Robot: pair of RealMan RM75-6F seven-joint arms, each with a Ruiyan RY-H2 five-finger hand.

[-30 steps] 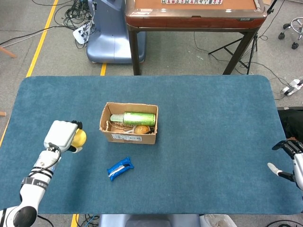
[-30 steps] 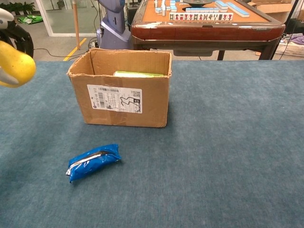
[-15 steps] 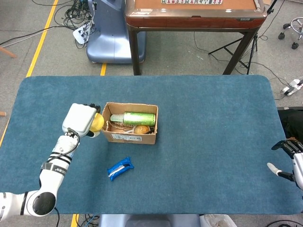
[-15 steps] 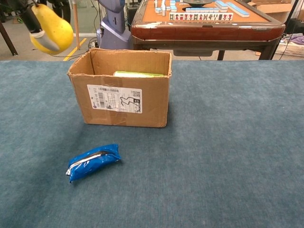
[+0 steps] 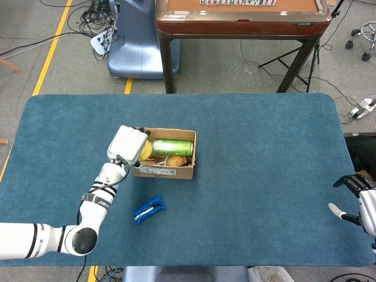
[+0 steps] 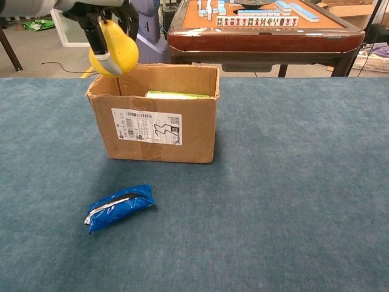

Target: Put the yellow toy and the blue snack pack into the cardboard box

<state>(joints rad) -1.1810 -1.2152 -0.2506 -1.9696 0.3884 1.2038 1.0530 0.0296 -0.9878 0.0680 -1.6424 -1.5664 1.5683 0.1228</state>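
Note:
My left hand (image 5: 128, 143) (image 6: 97, 18) grips the yellow toy (image 6: 115, 48) (image 5: 145, 151), a pear-shaped piece, and holds it over the left end of the open cardboard box (image 5: 165, 171) (image 6: 157, 125). The blue snack pack (image 5: 148, 208) (image 6: 118, 207) lies flat on the table in front of the box, a little left of its middle. My right hand (image 5: 358, 198) hangs at the table's far right edge with its fingers spread and nothing in it; the chest view does not show it.
Inside the box lie a green can (image 5: 172, 147) (image 6: 176, 95) and a brownish round item (image 5: 175, 160). The blue cloth table (image 5: 264, 164) stretches wide to the right. A wooden mahjong table (image 6: 261, 27) and a blue machine base (image 5: 135, 41) stand behind.
My left hand has carried the yellow toy rightward, from well left of the box to above the box's left end. The snack pack and right hand have stayed put.

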